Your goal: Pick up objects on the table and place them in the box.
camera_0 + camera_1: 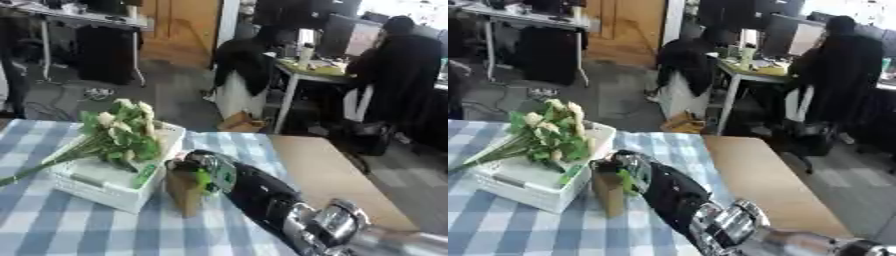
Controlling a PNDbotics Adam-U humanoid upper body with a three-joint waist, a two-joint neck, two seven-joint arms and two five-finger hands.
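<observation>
Table (pixel 52 230) w/ blue-white check cloth is carrying everything here, and we're going down from that. Box (pixel 105 192), white, is sitting on the table's left-centre, already holding a bunch of green stems w/ pale flowers (pixel 122 132) that is leaning out over its left rim. Our right arm is coming in from the lower right, and the right hand (pixel 199 167) is sitting just beside the box's right wall. Its fingers are curling round a small brown object w/ a green bit (pixel 185 192), which is hanging upright below the hand, base near or on the cloth; we can't tell which. We're judging this as the carry step: item grasped, not yet in the box. Next move, we're thinking, needs a lift clear of the rim, a short shift left over the free space beside the flowers, then letting go. Left hand isn't showing in either view.
</observation>
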